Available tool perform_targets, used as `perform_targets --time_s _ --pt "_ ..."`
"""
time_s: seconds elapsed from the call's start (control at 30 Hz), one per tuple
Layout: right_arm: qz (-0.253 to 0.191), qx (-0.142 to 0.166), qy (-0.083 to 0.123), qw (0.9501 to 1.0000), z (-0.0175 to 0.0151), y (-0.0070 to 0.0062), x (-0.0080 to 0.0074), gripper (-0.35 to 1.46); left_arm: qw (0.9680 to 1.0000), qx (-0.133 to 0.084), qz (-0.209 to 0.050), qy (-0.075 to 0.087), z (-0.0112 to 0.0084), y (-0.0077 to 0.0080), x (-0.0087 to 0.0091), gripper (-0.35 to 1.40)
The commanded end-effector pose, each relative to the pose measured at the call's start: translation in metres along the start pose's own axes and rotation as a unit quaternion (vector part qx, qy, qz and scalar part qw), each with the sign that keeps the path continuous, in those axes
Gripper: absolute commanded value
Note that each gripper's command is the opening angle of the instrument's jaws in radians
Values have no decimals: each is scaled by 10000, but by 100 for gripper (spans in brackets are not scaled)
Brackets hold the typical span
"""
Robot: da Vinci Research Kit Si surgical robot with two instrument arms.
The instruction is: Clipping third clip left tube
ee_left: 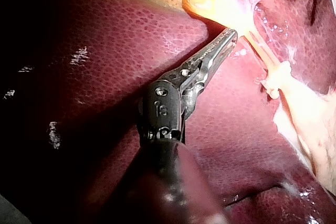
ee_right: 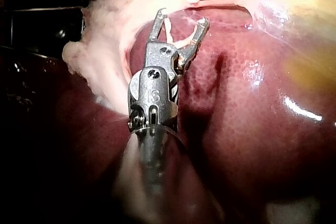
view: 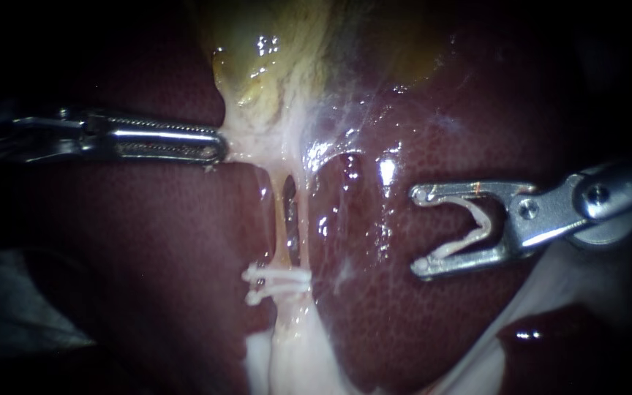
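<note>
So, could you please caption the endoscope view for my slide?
Left instrument holds tissue below the gallbladder; right instrument holds a clip, short of the clipped tube.

Quick headcount, nothing else. Instruments: two, the left instrument and the right instrument. Each has two jaws, so four jaws all told.

Clips: three. Two white clips sit one just under the other at the lower end of the tubes. Can't tell if they catch one tube or both. The third, an open clip, sits between the right instrument's jaws, touching both.

Tubes: two thin pale ones, side by side, with one dark slit between them. One liver, one gallbladder.
</note>
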Motion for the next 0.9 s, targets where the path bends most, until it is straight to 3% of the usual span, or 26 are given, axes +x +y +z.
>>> perform_targets --time_s 0.03,0.2,0.4,0.57,0.9 --pt "0 1 -2 10000 0 0 0 50 10000 -4 -6 -3 -3 1 2 -35" --pt "-1 2 -2 10000 0 0 0 50 10000 -61 -67 -29 -30 13 22 -35" --pt "6 46 18 10000 4 1 2 50 9999 -66 -118 101 -58 32 44 -35" --pt "23 120 39 9999 21 5 8 50 9999 -65 -93 118 -58 37 45 -35" --pt "665 216 115 9975 88 23 26 50 9999 -60 -93 120 -56 37 45 -35"
